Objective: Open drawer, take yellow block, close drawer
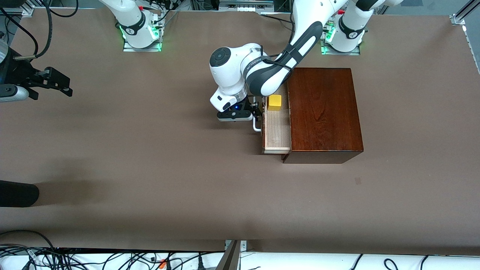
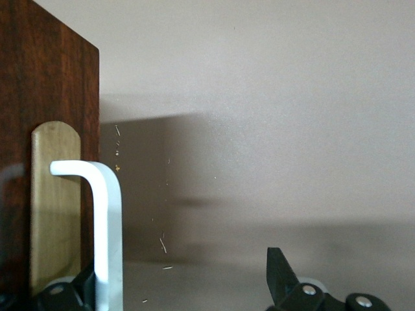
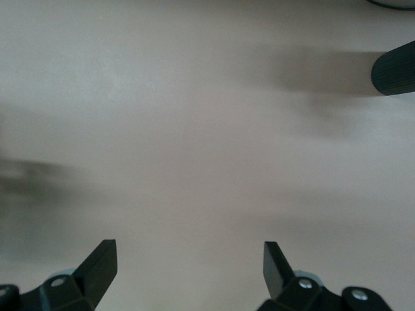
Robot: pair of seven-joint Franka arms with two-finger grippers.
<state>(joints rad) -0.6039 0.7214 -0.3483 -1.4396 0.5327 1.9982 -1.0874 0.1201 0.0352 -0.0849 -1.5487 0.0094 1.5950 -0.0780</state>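
Observation:
The drawer (image 1: 276,132) of the dark reddish-brown wooden box (image 1: 323,112) is pulled partway out toward the right arm's end of the table. The yellow block (image 1: 274,102) sits on its pale floor, at the end farther from the front camera. My left gripper (image 1: 256,109) is at the drawer's white handle (image 1: 256,126). It is open, and in the left wrist view (image 2: 181,282) the handle (image 2: 107,223) stands just inside one finger, against the dark drawer front (image 2: 45,78). My right gripper (image 1: 56,83) waits open and empty over the table at the right arm's end, and its wrist view (image 3: 188,265) shows only bare table between the fingers.
A black rounded object (image 1: 17,193) lies at the table's edge at the right arm's end, nearer the front camera; it also shows in the right wrist view (image 3: 395,68). Cables run along the front edge (image 1: 112,258).

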